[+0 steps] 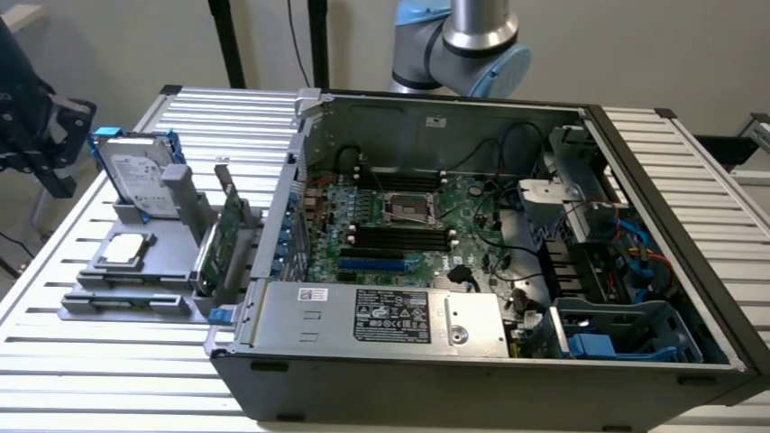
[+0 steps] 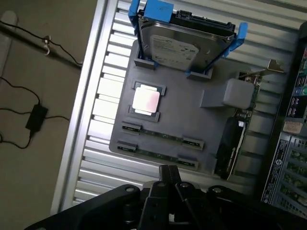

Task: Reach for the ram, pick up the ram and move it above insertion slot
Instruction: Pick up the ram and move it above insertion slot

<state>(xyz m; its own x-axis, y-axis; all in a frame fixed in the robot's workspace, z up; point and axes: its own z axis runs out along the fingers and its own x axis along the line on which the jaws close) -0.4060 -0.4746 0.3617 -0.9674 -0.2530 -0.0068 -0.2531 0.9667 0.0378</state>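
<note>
- Gripper (image 2: pixel 169 169) has its jaws pressed together with nothing between them.
- In the wrist view its fingertips hang over the near edge of the grey holder (image 2: pixel 187 120). They are just beside the ram; they hang well above its height.
- Ram (image 2: pixel 158 154) is a thin dark green stick lying flat in the holder between two small end clips. It has not been lifted.
- Second thin stick (image 2: pixel 160 135) lies parallel to the ram, one row further from the fingertips, also in clips.
- CPU chip (image 2: pixel 145 100) sits flat in a square pocket of the holder, beyond the two sticks.
- Hard drive (image 2: pixel 182 43) is silver, stands tilted in a blue bracket (image 2: pixel 158 9), and sits at the far end of the holder.
- Green card (image 2: pixel 230 151) with a metal bracket stands on edge along the side of the holder nearest the computer case (image 1: pixel 481 370).
- The holder rests on a slatted metal table (image 1: pixel 108 370), at the exterior view's left of the case.
- The case lies open, with the motherboard (image 1: pixel 416 194) facing up.
- Insertion slots (image 1: pixel 398 236) are long black rows on the motherboard, just below the CPU socket. They are well apart from the ram.
- Robot arm (image 1: pixel 475 41) shows a grey and blue joint behind the case.
- Black cable with a power brick (image 2: pixel 36 117) lies on the floor beside the table.
</note>
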